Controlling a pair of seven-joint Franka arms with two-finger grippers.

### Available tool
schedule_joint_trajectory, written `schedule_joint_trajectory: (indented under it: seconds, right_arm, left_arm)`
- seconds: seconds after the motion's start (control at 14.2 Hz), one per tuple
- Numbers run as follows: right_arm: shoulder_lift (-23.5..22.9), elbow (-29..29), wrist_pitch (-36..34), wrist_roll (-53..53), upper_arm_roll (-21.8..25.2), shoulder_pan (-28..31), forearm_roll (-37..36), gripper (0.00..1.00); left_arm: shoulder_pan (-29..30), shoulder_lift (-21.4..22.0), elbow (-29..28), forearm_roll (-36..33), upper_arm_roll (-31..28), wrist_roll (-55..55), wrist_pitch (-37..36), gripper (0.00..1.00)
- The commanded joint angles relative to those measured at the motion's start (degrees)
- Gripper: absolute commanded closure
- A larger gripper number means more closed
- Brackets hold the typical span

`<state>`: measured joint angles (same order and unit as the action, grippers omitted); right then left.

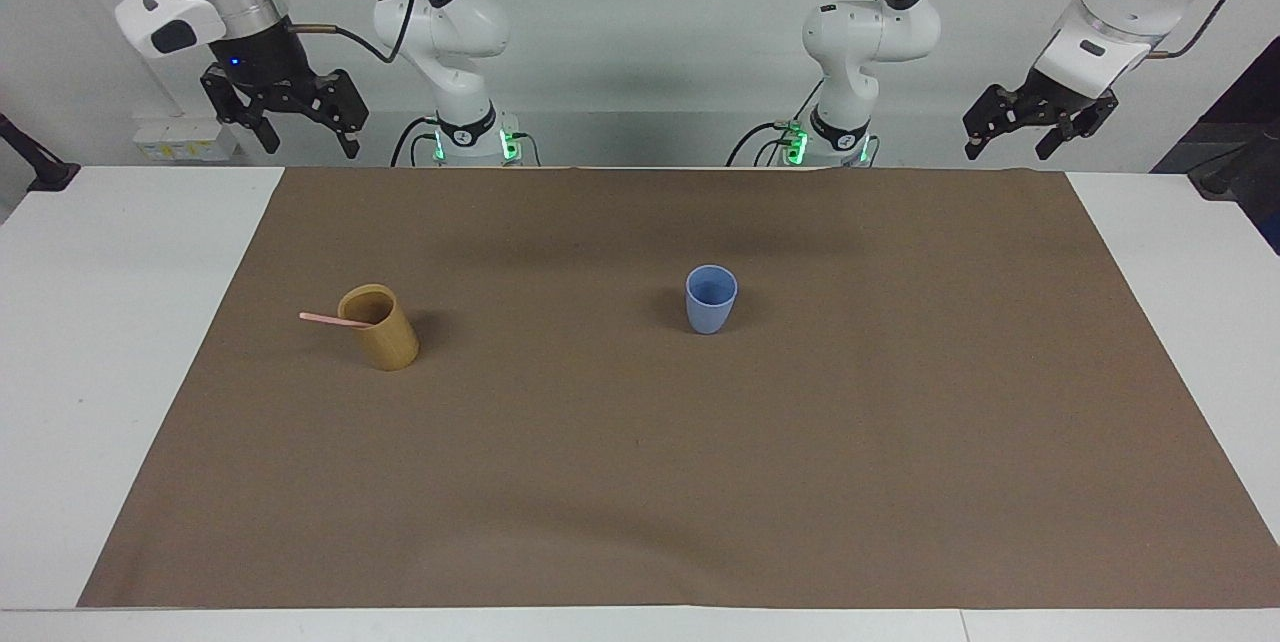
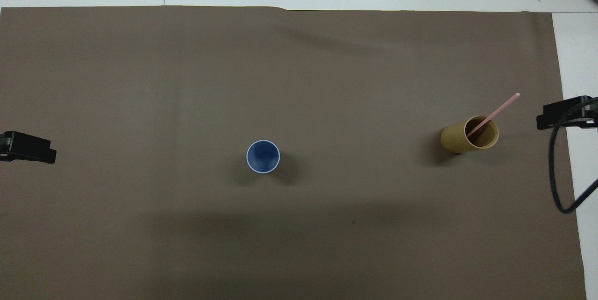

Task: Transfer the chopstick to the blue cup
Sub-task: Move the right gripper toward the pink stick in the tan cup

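Leaning in the tan cup (image 1: pixel 380 327) toward the right arm's end of the bench, the chopstick (image 1: pixel 335 320) was judged light, stiff, best gripped at its exposed end. The blue cup (image 1: pixel 711 298) stood apart. Both end effectors, right (image 1: pixel 305 122) and left (image 1: pixel 1025 127), were held empty, spread.

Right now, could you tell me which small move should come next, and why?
Probably bring the open right gripper over the tan cup: the chopstick leans out of it at that arm's end, the blue cup is empty, and the left gripper waits, open.
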<state>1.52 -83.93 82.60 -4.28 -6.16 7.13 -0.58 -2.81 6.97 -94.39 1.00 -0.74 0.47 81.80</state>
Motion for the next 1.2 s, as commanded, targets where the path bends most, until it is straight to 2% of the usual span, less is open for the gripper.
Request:
schedule_joint_trajectory:
  seconds: [0.0, 0.64, 0.92, 1.13]
  right_arm:
    - [0.7, -0.6, 0.1, 0.3, -0.3, 0.8, 1.1, 0.0]
    - [0.8, -1.1, 1.0, 2.8, -0.2, 1.1, 1.2, 0.0]
    - [-0.3, -5.9, 12.0, 3.6, -0.1, 1.9, 1.1, 0.0]
    - [-4.7, -6.6, 17.0, 3.3, -0.1, 3.0, 1.1, 0.0]
  left_arm:
    - [0.6, 0.3, 0.6, -0.7, 0.1, 0.5, -0.7, 0.0]
    - [0.6, 0.4, 0.6, -0.3, 0.0, 0.4, -0.6, 0.0]
    - [0.7, 0.4, 0.6, -0.3, -0.1, 0.5, -0.6, 0.0]
    - [0.7, 0.4, 0.6, -0.3, -0.1, 0.5, -0.6, 0.0]
